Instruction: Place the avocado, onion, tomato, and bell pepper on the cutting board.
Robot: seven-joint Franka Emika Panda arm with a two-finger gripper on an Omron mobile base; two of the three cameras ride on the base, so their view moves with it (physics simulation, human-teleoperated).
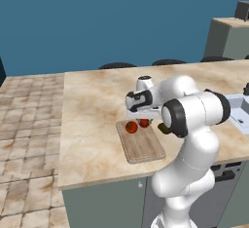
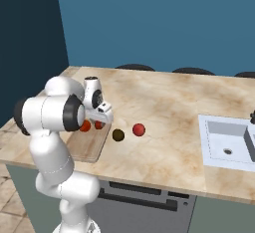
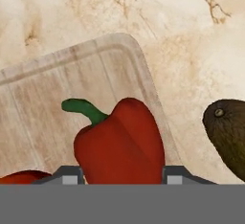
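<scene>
Now the gripper (image 3: 122, 182) has its two fingers closed against the sides of the bell pepper (image 3: 120, 144), one on each flank, so the pepper sits between them low over the cutting board (image 3: 57, 89). I judge the pepper to be light and hollow, with a smooth waxy skin that may slip, and its lobes are uneven; the wide middle of the body is the best place to hold, not the thin stem. It is deep red and lumpy, with a curved green stem (bent to one side). It is over the board's far corner, close to the edge that faces the avocado (image 3: 228, 134). The tomato (image 1: 131, 127) lies beside it on the board. The avocado, dark olive-brown and oval, rests on the counter (image 2: 164, 102) just beyond that edge, and the onion (image 2: 139, 129) lies further along the counter toward the sink (image 2: 226, 145).
</scene>
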